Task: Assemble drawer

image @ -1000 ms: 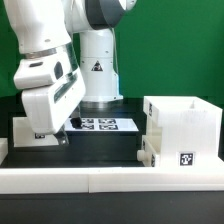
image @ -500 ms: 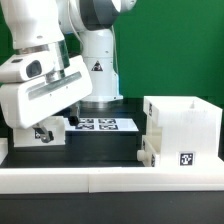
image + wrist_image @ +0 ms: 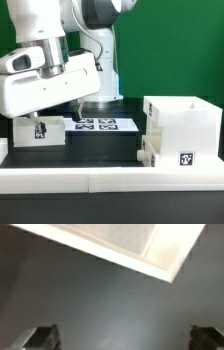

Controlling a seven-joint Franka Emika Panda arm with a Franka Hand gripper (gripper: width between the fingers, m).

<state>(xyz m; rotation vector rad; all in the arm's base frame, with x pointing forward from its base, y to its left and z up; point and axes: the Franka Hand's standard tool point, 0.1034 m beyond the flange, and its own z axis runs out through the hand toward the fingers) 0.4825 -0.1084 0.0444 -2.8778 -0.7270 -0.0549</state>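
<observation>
Now | tool (image 3: 124, 338) wide apart, empty | tall box (image 3: 183, 128) stands upright, opening up | tray (image 3: 112, 241) long axis unclear, blurred

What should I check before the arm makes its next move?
1. Gripper open: ok.
2. Nothing between the fingers: ok, only bare table shows there.
3. Gripper lined up on the small tray: not ok, the tray's corner is not between the fingers.
4. Tall box upright and apart from the arm: ok.
5. Height of the fingers above the table: a few centimetres.
</observation>
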